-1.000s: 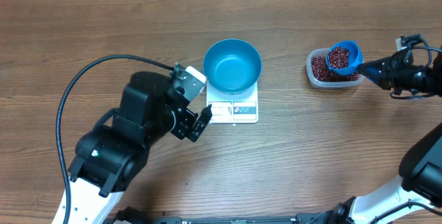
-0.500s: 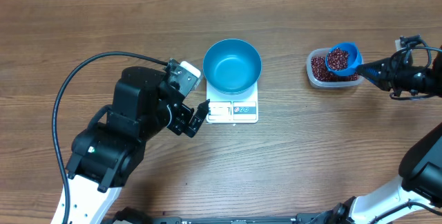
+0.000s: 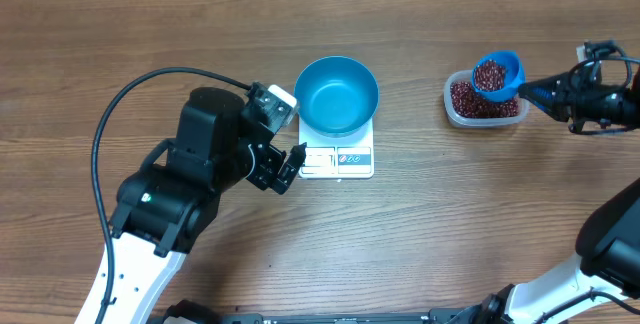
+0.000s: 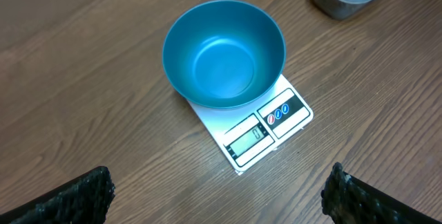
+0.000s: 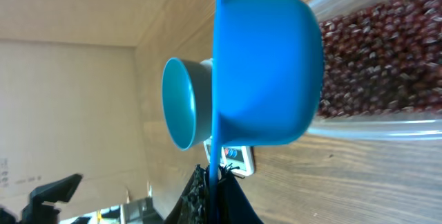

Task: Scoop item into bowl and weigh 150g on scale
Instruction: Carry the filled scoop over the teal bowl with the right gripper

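Starting on the left: the left tool (image 3: pixel 293 166) sits well above the bench (image 3: pixel 450 224) with its jaws spread wide and nothing between them. In the wrist view its two dark fingers (image 4: pixel 69 196) only poke in at the bottom corners, well apart from each other.

Straight ahead of that tool, well below its fingertips, is the scale (image 3: pixel 345 160), flat on the bench with the display and buttons on the edge facing the tool. The readout is too small to make out properly. The bowl (image 3: pixel 337 94) stands upright on the far half of the scale, past the display from the tool's side, and it overhangs the scale's edges. It's smooth blue inside with no beans in it.

Well off to the left tool's right is a clear plastic tub (image 3: pixel 452 109) with most of the beans (image 3: pixel 472 99) lying in it as a loose layer.

The right tool (image 3: pixel 560 95) is pressed together on the handle of a small blue scoop (image 3: pixel 510 72). The scoop sticks straight out ahead of its fingertips, cup facing up and heaped with beans, hanging over the tub's end nearest the tool. From the right wrist view, the bowl and scale show further out beyond the scoop, well apart from it.
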`<state>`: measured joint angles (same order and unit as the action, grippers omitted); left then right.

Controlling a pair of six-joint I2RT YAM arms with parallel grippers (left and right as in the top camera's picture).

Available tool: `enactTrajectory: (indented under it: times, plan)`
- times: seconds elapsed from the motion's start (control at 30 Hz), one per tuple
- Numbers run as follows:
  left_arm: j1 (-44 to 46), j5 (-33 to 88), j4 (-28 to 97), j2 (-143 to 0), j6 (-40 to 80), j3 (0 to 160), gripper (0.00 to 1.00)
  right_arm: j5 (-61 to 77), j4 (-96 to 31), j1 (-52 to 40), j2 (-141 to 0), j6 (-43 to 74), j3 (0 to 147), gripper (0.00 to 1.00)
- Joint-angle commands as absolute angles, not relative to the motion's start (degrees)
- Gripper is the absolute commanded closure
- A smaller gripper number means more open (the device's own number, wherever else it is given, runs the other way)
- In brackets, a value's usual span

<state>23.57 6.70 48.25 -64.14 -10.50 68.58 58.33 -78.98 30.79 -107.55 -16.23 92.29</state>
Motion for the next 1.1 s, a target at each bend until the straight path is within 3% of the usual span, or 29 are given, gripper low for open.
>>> enactTrajectory:
  times: [0.0, 0.33, 0.67, 1.07]
  plan:
    - [23.27, 7.51, 47.70, -65.69, -10.09, 68.77, 0.00, 57.67, -82.17, 27.62, -107.39, -16.05, 98.26, 0.96]
    - [23.27, 7.31, 47.68, -65.89, -10.11, 68.77, 0.00, 54.94, -85.47, 14.59, -107.39, -11.66, 106.30, 0.96]
    - [23.27, 7.31, 47.24, -65.89, -10.11, 68.77, 0.00, 52.03, -74.26, 1.06, -107.39, -2.50, 106.30, 0.96]
    - [23.27, 7.31, 46.46, -65.89, -10.11, 68.77, 0.00, 29.02, -65.73, -12.21, -107.39, 3.68, 106.26, 0.96]
